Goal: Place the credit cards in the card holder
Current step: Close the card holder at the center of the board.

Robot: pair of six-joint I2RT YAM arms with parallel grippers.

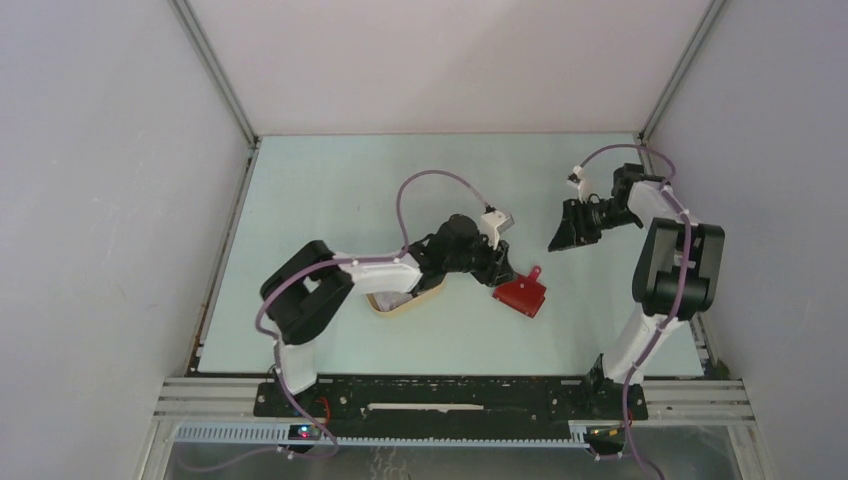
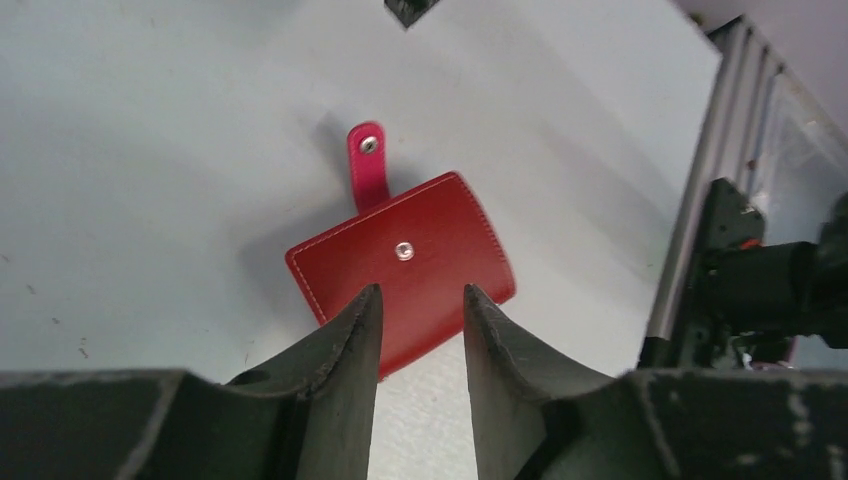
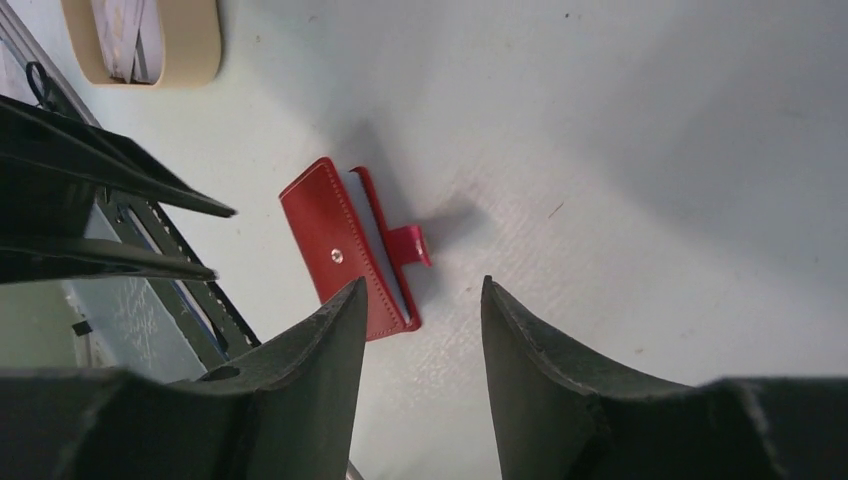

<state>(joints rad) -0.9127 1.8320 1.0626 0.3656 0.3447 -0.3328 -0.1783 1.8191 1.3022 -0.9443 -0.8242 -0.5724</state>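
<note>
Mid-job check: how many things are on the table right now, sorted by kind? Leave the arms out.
card holder, red: 1
tray, beige: 1
cards, lying in the tray: at least 1, stack too unclear to count
Total: at least 3

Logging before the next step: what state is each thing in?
Holder, folded, lying flat.
Tab, unsnapped, sticking out.
Cards, lying in the tray.
Left pincer, open, empty.
Right pincer, open, empty.
</note>
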